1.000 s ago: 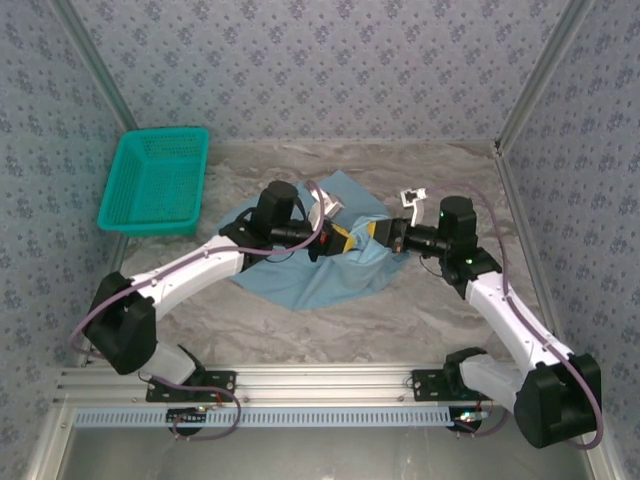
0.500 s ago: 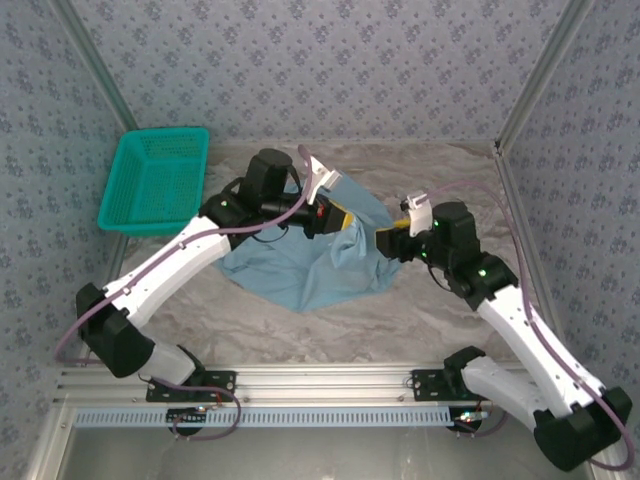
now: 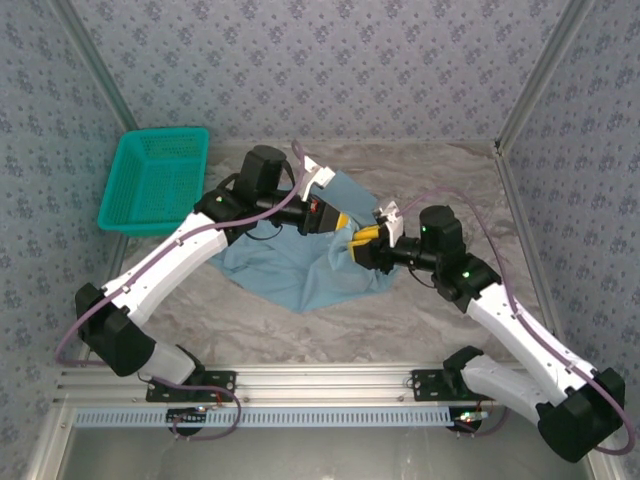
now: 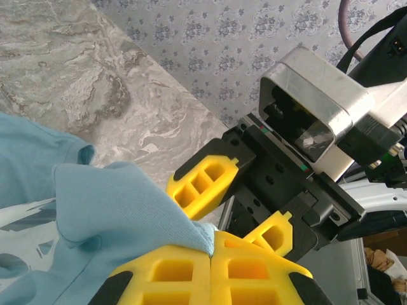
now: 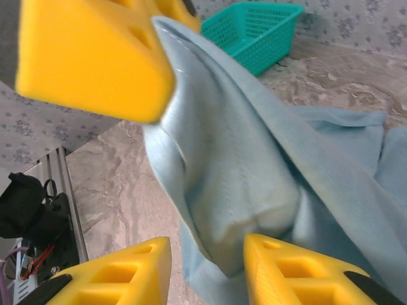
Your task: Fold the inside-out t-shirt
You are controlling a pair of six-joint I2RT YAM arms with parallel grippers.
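Note:
The inside-out t-shirt (image 3: 300,268) is light blue and lies crumpled on the marble table, with one part pulled up. My left gripper (image 3: 336,218) is shut on that raised fold, and the cloth is pinched at its yellow tips (image 4: 212,240). My right gripper (image 3: 362,240) faces it closely from the right. It is open, and its yellow fingers (image 4: 202,185) stand apart just beyond the pinch. In the right wrist view a hanging fold of the t-shirt (image 5: 235,171) drops into the gap of the right gripper (image 5: 207,246), with the fingers apart on either side.
A teal mesh basket (image 3: 155,180) stands at the back left, also seen behind the cloth as the basket (image 5: 254,30). Patterned walls close in the back and sides. Bare marble table (image 3: 420,310) lies in front of the shirt.
My left gripper has risen and shifted back with the shirt fold. My right gripper has swung left and closed in on the left one, now straddling the hanging cloth.

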